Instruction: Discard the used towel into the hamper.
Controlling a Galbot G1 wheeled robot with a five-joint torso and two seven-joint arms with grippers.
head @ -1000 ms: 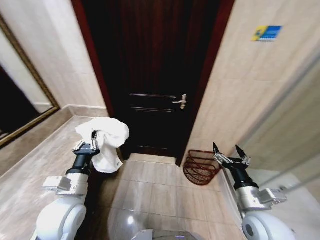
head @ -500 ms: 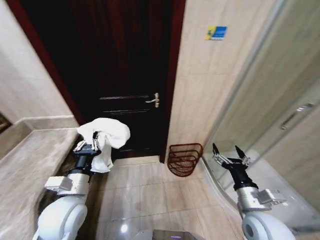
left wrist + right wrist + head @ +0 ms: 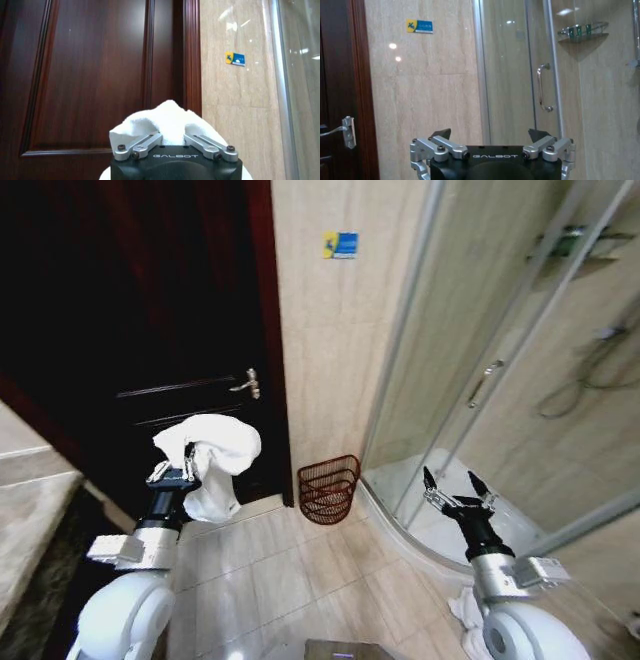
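**Arm pose log**

My left gripper [image 3: 178, 472] is raised in front of me, wrist upright, its jaws clamped on the towel [image 3: 212, 455], which bulges above and drapes beside them. My right gripper [image 3: 456, 484] is raised at similar height, empty, fingers [image 3: 431, 479] spread wide.

The floor [image 3: 300, 555] is laid with large glossy beige tiles and carries everything here. The hamper [image 3: 328, 489] stands directly on it, against the tiled wall, just beside the dark wooden door's frame on one side and near the curved raised base of the shower stall [image 3: 400, 525] on the other. That curved base also sits on the floor, sweeping away from the hamper. Well apart from the hamper, by the shower base, a crumpled white cloth [image 3: 463, 612] lies on the tiles.
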